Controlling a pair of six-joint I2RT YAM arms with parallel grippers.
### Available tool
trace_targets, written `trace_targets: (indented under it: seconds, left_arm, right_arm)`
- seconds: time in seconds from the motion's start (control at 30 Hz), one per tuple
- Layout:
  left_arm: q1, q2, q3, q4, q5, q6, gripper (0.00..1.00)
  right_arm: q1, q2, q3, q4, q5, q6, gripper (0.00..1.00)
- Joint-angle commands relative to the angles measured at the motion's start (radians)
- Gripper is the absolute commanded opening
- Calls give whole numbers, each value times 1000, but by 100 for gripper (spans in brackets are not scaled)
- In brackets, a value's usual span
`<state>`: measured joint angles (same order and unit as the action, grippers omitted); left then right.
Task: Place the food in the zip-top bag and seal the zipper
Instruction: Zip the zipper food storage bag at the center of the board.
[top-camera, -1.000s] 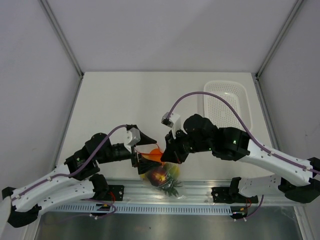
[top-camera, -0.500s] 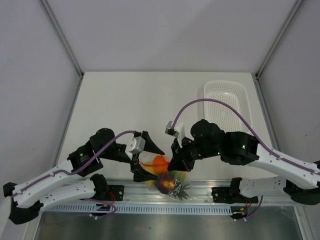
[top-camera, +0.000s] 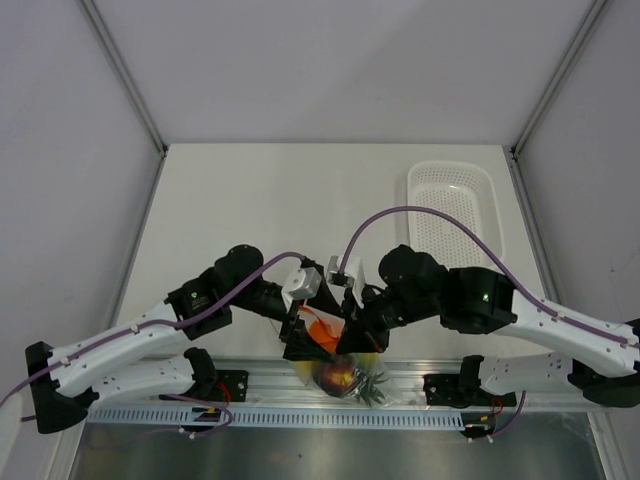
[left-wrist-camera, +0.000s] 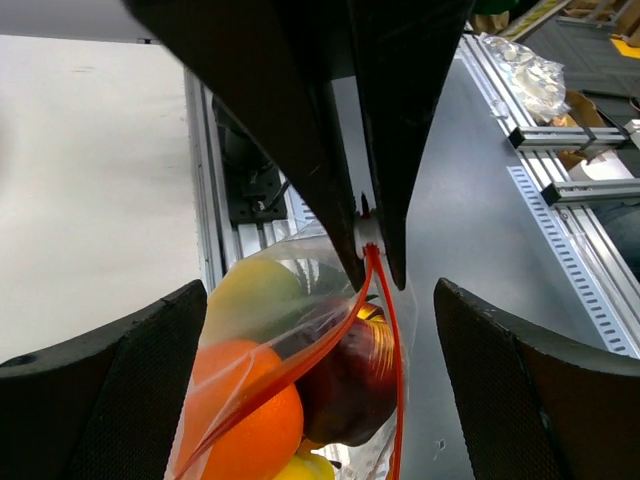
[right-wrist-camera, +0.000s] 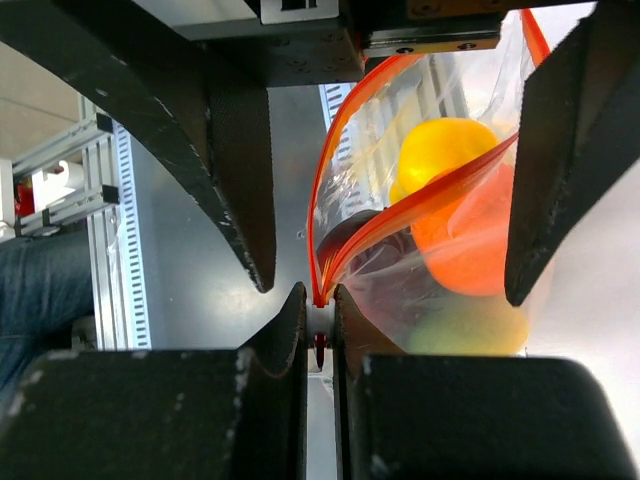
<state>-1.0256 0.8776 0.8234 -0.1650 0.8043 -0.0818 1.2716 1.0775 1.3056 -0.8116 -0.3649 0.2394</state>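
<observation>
The clear zip-top bag (top-camera: 338, 372) hangs past the table's near edge. It holds an orange (left-wrist-camera: 240, 410), a dark red fruit (left-wrist-camera: 350, 385), a yellow-green fruit (left-wrist-camera: 255, 295) and a yellow pear (left-wrist-camera: 300, 468). Pineapple leaves (top-camera: 372, 390) show at its bottom. My right gripper (right-wrist-camera: 320, 310) is shut on one end of the red-orange zipper (right-wrist-camera: 330, 215). From there the two strips part, so the mouth gapes. My left gripper (left-wrist-camera: 320, 400) is open, its fingers (left-wrist-camera: 110, 380) wide apart on either side of the bag's mouth. Both grippers meet above the bag in the top view.
A white perforated basket (top-camera: 455, 200) stands at the table's back right. An aluminium rail (top-camera: 420, 375) runs along the near edge under the bag, with both arm bases bolted to it. Grey floor lies below the bag.
My left gripper has swung right to meet the right gripper and now straddles the bag's mouth. The bag has shifted a little right and toward the near edge.
</observation>
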Motion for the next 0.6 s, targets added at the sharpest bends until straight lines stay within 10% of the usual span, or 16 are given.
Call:
trace_targets:
  seconds: [0.0,0.4,0.53,0.57]
  left_arm:
    - [-5,17,43,53,68,-7,94]
    - [-2,20,-58,22,122,-84,19]
    - [-2,-29,-87,25,41,-139,10]
    - [-2,-38,-93,7,14,-148,4]
  right_arm:
    - [14,-5,6,28,-19,-26,0]
    - [14,-83,-9,40,93,-20,0]
    - [14,-96,-29,45,138,4,0]
    - [14,-93,-34,43,156,9,18]
